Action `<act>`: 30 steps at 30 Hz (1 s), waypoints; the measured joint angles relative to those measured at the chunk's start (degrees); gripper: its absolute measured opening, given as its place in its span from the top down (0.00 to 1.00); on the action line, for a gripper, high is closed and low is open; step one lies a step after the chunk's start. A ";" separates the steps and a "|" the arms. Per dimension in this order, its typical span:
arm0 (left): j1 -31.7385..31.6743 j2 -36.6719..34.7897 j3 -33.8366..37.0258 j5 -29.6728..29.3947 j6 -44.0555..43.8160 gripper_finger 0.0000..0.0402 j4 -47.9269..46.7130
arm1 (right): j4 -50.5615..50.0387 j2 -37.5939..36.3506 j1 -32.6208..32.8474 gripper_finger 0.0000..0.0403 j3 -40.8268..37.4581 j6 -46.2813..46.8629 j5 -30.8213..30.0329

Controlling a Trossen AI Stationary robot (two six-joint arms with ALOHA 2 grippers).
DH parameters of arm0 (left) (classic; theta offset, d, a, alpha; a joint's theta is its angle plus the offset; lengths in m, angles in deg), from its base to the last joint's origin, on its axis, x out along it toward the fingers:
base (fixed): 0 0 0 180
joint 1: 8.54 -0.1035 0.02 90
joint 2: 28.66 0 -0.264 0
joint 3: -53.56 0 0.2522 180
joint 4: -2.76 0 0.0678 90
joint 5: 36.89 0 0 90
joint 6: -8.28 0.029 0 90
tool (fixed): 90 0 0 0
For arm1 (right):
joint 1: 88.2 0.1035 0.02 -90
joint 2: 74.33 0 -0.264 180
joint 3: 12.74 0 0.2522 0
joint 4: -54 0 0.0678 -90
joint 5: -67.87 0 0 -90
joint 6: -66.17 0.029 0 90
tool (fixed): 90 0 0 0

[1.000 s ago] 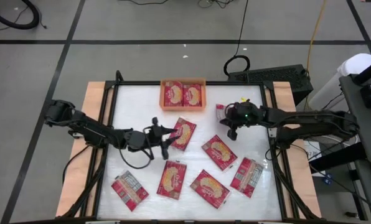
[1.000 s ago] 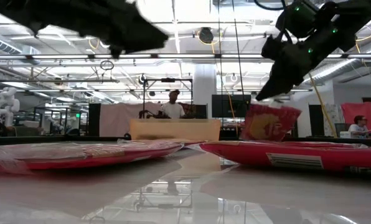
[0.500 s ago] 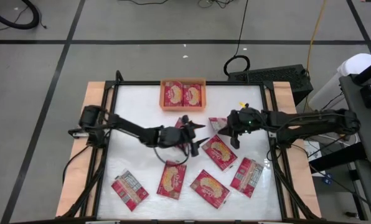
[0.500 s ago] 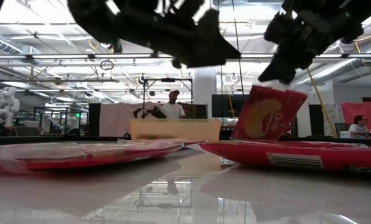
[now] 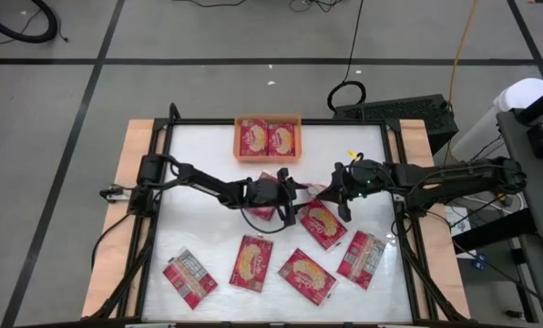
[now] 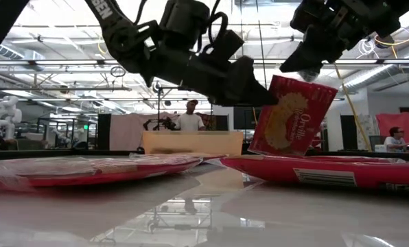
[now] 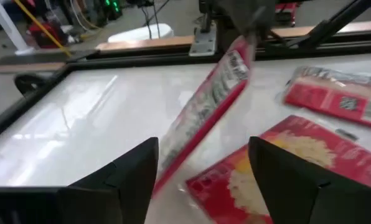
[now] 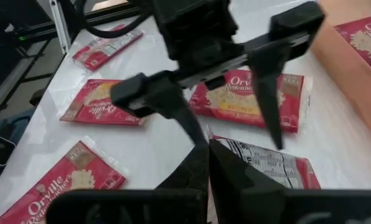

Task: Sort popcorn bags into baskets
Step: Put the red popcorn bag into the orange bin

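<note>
My right gripper (image 5: 338,193) is shut on one red popcorn bag (image 6: 294,116) near the table's middle; the bag hangs tilted, its popcorn picture facing the low view. My left gripper (image 7: 204,180) is open and reaches in from the left. Its two fingers stand on either side of the hanging bag's lower part (image 7: 192,134); whether they touch it I cannot tell. The orange tray (image 5: 269,158) sits at the far edge with two bags (image 5: 268,138) lying flat inside. Several more bags lie flat on the table. My right gripper pinches the bag between its two fingers at the upper edge (image 6: 291,80), coming from above and the right. The bag hangs below the fingers, tilted, its print side (image 8: 266,165) toward my wrist camera. It looks lifted clear, but a nearer bag hides its lower edge in the low view.
Loose bags lie under the left gripper (image 5: 264,202), below the right gripper (image 5: 322,224), and along the near side (image 5: 189,278) (image 5: 251,261) (image 5: 306,276) (image 5: 361,258). Bare white table (image 5: 203,155) shows at far left. People stand in the room behind.
My left arm has swung toward the table's right, from left of centre to the hanging bag, staying open. My right gripper has carried the bag a little toward the near side and raised it, and the bag has turned its picture face toward the low camera.
</note>
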 joint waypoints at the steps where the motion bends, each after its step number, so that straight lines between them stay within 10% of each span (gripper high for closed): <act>1: -0.02 0.26 -0.02 0.00 1.27 0.42 0.98 | 0.09 0.00 0.00 1.00 0.00 0.00 0.01; 10: -0.98 0.29 -0.02 1.51 3.38 0.95 1.25 | 1.57 0.00 0.00 1.00 0.74 2.51 -1.17; 19: -0.51 -5.33 -0.02 1.29 -1.40 0.98 -9.28 | -16.20 0.23 3.97 0.94 10.17 3.25 -16.28; 30: 0.15 -15.79 0.00 -0.50 -6.40 0.98 -26.61 | -24.98 8.21 12.42 0.59 20.08 2.22 -29.83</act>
